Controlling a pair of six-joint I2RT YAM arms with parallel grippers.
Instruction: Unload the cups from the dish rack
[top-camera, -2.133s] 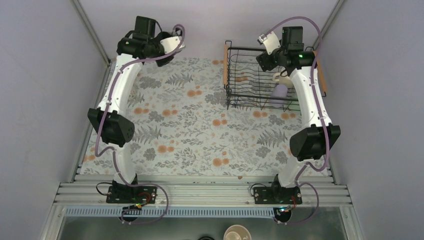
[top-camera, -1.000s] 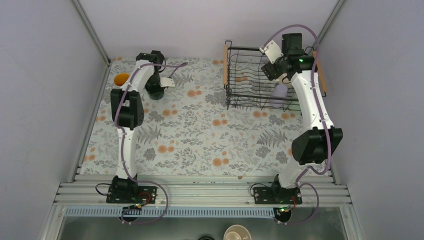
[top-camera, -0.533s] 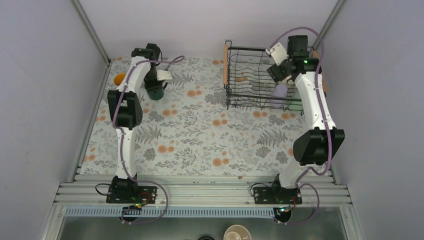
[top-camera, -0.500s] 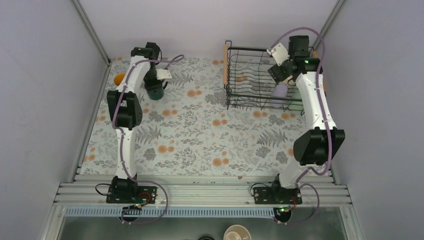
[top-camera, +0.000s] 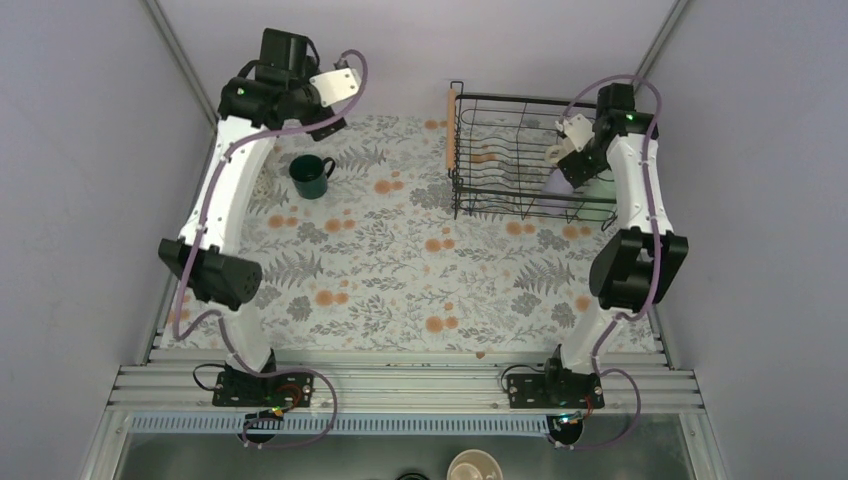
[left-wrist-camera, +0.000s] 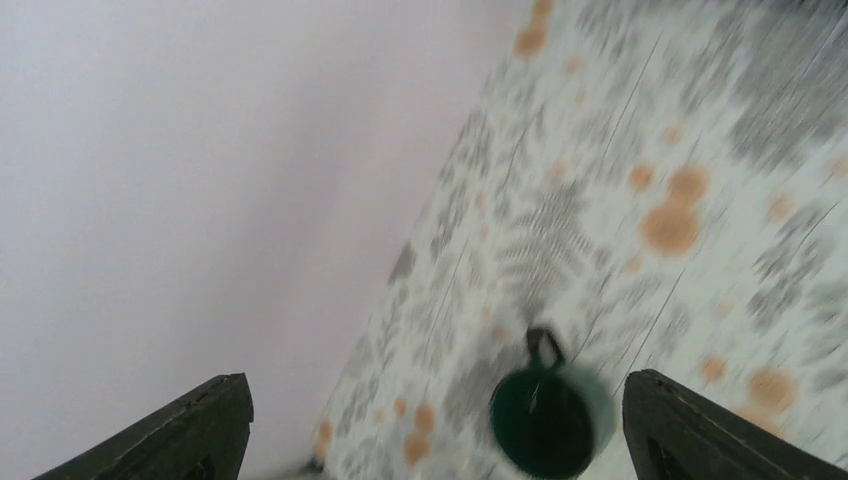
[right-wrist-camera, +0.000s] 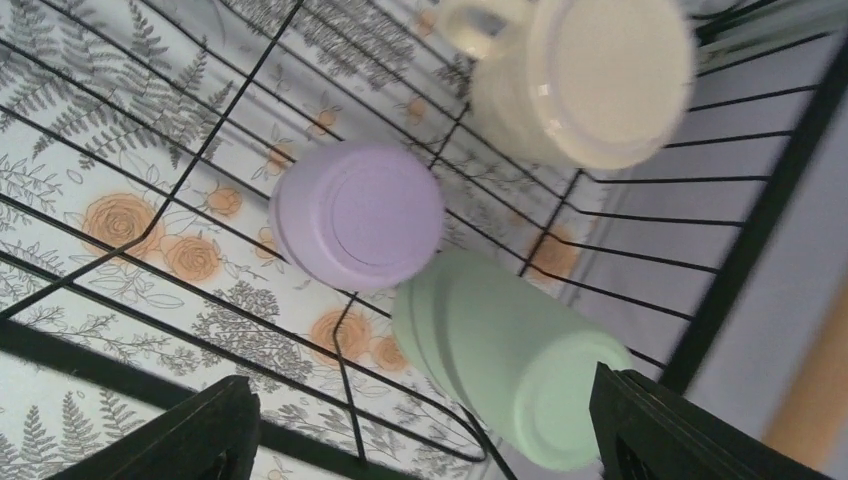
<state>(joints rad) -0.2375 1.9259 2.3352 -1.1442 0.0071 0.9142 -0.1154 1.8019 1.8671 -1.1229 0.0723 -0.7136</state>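
dish rack (top-camera: 452, 125) far right; dark green mug (top-camera: 311, 177) well apart, left.

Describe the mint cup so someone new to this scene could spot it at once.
Find the black wire dish rack, upper right in the top view. Three cups sit inside, bases toward the right wrist camera. The mint cup is the pale green handleless one beside the lavender tumbler; the cream mug has a handle.

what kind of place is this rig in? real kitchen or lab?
Likely a lab test cell dressed as a kitchen counter, not a real kitchen: robot arms bolted to a metal rail, bare grey walls on three sides, and a dish rack with cups on a floral cloth.
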